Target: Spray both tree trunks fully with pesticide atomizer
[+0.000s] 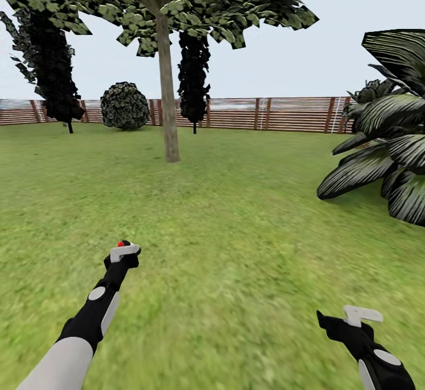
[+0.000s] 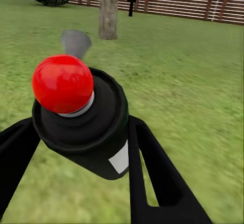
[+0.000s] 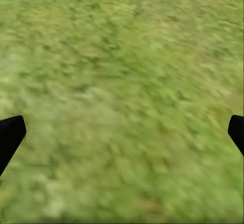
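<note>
One tree trunk (image 1: 169, 112) is standing straight ahead of us, and we are carrying the pesticide atomizer (image 2: 84, 119) in our left gripper (image 1: 123, 252), whose fingers are clamped on its dark body. Its grey nozzle is pointing toward that trunk (still well apart from it across the grass (image 1: 236, 230)), so the nozzle's line to the bark is what the coming move depends on. We are holding our right gripper (image 1: 358, 318) low over the lawn, on the side away from the trunk, fingers spread and empty.

No legible text or labels anywhere
</note>
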`<state>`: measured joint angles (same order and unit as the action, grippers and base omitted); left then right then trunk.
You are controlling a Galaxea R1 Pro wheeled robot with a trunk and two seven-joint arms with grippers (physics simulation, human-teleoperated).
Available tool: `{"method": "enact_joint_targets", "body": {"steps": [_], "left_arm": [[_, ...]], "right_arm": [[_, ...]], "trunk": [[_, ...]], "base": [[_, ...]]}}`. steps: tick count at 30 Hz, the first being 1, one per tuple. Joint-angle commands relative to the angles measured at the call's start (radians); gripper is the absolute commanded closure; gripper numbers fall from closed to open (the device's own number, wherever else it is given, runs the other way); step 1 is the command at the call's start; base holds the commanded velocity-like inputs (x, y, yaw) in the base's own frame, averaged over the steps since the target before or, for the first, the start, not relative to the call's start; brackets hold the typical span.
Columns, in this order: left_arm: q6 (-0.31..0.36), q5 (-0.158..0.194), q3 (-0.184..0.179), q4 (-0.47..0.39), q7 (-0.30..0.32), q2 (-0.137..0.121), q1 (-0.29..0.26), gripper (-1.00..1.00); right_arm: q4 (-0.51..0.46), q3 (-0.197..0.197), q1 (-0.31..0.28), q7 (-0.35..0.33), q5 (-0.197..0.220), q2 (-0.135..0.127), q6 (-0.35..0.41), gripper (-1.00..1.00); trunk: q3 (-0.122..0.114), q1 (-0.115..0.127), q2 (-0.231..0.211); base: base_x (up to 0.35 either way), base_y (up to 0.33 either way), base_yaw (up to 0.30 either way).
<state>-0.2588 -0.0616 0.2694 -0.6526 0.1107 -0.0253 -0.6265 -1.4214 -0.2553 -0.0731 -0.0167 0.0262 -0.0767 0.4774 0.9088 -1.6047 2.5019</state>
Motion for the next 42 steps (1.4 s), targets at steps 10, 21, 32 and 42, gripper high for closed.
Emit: {"method": "enact_joint_targets", "body": {"steps": [10,21,32,42], "left_arm": [[0.020,-0.006,0.005,0.001,0.006,0.001,-0.001,1.00],[0.023,-0.006,0.004,0.001,0.006,0.002,-0.001,1.00],[0.023,-0.007,0.004,0.002,0.006,0.005,-0.001,1.00],[0.023,-0.006,0.004,0.002,0.006,0.007,-0.001,1.00]], "right_arm": [[-0.001,-0.001,0.000,-0.002,0.004,0.000,0.006,-1.00],[-0.001,-0.001,0.000,-0.002,0.005,0.000,0.006,-1.00],[-0.001,-0.001,0.000,-0.003,0.006,-0.002,0.006,-1.00],[-0.001,-0.001,0.000,-0.003,0.006,-0.002,0.006,-1.00]], "trunk": [[0.001,0.000,0.000],[0.001,0.000,0.000],[0.001,0.000,0.000],[0.001,0.000,0.000]], "base": [[0.089,0.310,0.000],[0.243,0.260,0.000],[0.296,0.203,0.000],[0.298,0.198,0.000]]}}
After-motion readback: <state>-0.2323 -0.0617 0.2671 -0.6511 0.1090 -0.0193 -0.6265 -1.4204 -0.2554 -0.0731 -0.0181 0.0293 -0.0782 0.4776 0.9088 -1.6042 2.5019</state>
